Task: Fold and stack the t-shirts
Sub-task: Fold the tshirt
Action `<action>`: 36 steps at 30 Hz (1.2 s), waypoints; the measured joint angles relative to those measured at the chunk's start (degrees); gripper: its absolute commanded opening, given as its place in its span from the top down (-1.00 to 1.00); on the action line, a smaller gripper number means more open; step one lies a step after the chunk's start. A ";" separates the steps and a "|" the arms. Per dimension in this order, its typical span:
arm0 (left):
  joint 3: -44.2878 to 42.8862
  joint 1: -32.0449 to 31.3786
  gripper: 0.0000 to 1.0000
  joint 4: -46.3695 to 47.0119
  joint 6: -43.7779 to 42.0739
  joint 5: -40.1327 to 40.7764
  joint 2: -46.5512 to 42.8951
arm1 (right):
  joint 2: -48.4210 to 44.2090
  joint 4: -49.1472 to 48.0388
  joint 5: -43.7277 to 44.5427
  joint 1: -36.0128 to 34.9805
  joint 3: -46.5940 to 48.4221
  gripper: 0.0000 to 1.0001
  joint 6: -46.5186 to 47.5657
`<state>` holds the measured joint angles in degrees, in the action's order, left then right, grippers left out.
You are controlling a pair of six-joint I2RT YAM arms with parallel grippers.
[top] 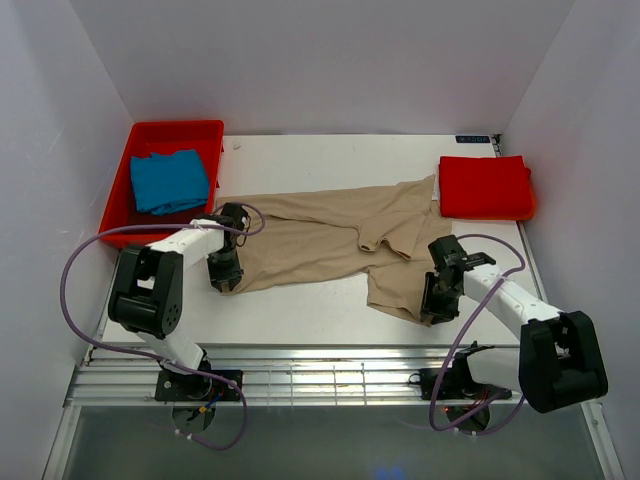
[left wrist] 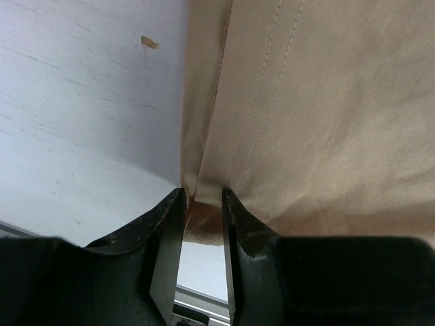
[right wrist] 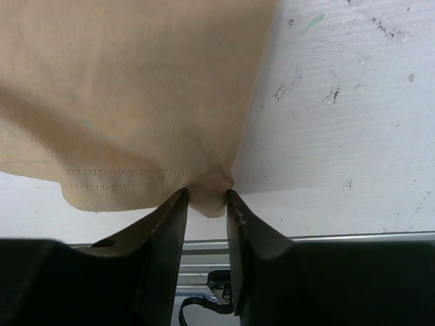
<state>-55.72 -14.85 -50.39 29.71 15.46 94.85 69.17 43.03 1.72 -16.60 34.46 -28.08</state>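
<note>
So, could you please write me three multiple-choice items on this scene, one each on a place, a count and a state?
1. Where does the folded blue cloth t-shirt lie?
A. In the rigid red plastic tray at the far left
B. On a green towel
C. Draped over an arm

2. How many t-shirts are in view?
A. Two
B. Three
C. Five

3. What is the left end effector doing?
A. Wide open, holding nothing
B. Holding a cup
C. Part open around the edge of the tan-beige cloth t-shirt

Answers:
1 A, since the tray's walls surround it.
2 B, as there are the blue one, the tan-beige one and a folded bright red cloth t-shirt.
3 C, since the left wrist view shows the cloth between its fingers.
</note>
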 measured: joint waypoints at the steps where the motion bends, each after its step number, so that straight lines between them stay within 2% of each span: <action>1: -0.20 0.00 0.22 -0.17 -0.13 -0.02 0.17 | 0.35 -0.20 0.00 0.02 0.00 0.37 0.09; 6: -0.50 0.00 0.23 -0.44 -0.39 -0.04 0.50 | 1.31 -0.50 0.26 -0.07 -0.02 0.56 -0.09; 7: -0.59 0.00 0.24 -0.52 -0.44 -0.04 0.61 | 1.22 -0.50 0.33 -0.09 -0.07 0.65 -0.02; 8: -0.66 0.00 0.28 -0.57 -0.50 -0.04 0.68 | 1.07 -0.42 0.50 -0.11 -0.11 0.84 -0.07; 10: -0.83 0.00 0.38 -0.59 -0.63 -0.09 0.92 | 0.39 0.13 0.76 -0.11 -0.20 0.85 -0.24; 14: -1.16 -0.02 1.00 -0.50 -1.05 0.15 1.53 | -2.03 1.70 1.38 -0.11 -0.17 0.84 -0.70; 27: -2.08 0.20 1.00 -1.51 -1.97 0.74 2.25 | -4.94 9.44 4.22 -0.20 4.15 0.84 -1.11; 31: -5.01 0.92 1.00 -3.34 -2.27 0.22 2.27 | -3.08 10.93 4.31 -0.20 9.57 0.84 -0.59; 36: -13.05 2.75 1.00 -4.90 -3.32 -0.81 2.93 | 4.39 9.90 4.76 -0.31 19.34 0.85 1.55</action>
<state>-68.77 -12.10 -55.29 26.39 14.66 97.78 73.56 52.93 6.48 -16.91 53.80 -26.52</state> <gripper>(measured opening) 0.023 0.081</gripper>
